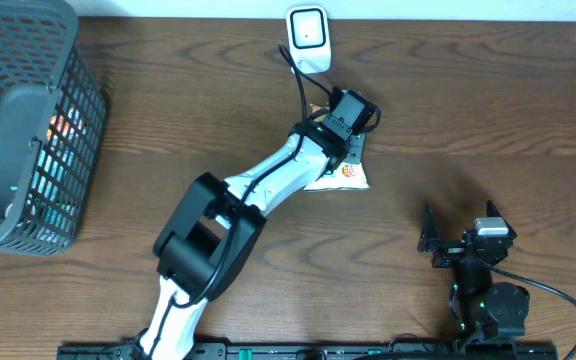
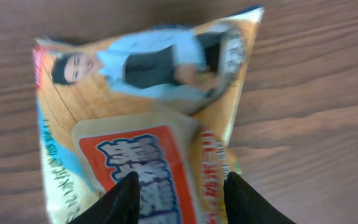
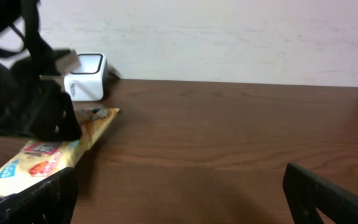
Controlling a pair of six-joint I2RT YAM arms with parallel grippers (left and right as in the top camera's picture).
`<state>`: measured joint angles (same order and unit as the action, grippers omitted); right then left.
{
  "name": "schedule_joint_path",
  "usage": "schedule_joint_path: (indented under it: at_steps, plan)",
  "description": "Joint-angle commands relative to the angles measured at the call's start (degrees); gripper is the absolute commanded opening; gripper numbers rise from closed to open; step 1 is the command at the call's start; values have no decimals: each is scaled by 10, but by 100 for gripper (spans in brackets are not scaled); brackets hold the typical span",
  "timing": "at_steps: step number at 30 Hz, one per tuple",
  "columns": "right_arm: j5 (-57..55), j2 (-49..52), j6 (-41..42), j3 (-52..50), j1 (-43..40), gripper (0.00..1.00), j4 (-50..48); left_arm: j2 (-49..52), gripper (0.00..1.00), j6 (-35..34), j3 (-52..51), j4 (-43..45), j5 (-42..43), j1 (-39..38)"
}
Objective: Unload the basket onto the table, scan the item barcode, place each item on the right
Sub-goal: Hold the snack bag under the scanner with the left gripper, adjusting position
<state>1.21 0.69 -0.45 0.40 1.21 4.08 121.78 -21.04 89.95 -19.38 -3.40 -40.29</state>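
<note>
Left wrist: snack packet (image 2: 148, 118) directly beneath left end effector (image 2: 180, 190).

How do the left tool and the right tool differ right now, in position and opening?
The left tool is extended over the snack packet near the scanner; the right tool sits near its base, apart from the packet. The left tool's fingers straddle part of the packet, and whether they grip it is unclear; the right tool's jaws stand wide with only table between them. Both have dark fingers.
</note>
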Motion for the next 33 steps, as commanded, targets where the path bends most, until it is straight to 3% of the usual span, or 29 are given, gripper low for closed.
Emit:
schedule_joint_path:
  at_steps: [1, 5, 9, 10, 13, 16, 20, 28, 33]
  plan:
    - [-4, -4, 6, 0, -2, 99, 3, -73, 44, 28, 0, -1, -45, 1]
    - [-4, -4, 6, 0, -2, 99, 3, -111, 43, 28, 0, -11, -104, 2]
    - [-4, -3, 6, 0, -2, 99, 3, -105, 42, -7, -1, -41, -86, 2]
    - [-4, -4, 6, 0, -2, 99, 3, -100, 37, -23, -2, -55, -85, 0]
    - [-4, -4, 6, 0, -2, 99, 3, -74, 34, -78, -6, -83, -37, -3]
    - [-4, -4, 6, 0, -2, 99, 3, -39, 33, -80, -7, -81, 35, -10]
    - [-4, -3, 6, 0, -2, 99, 3, 6, 30, -98, -7, -90, 44, -24]
    - [-4, -4, 6, 0, -2, 99, 3, 11, 33, -41, -2, -101, 37, -35]
    - [-4, -4, 6, 0, -2, 99, 3, -42, 41, -41, 6, -94, -56, -21]
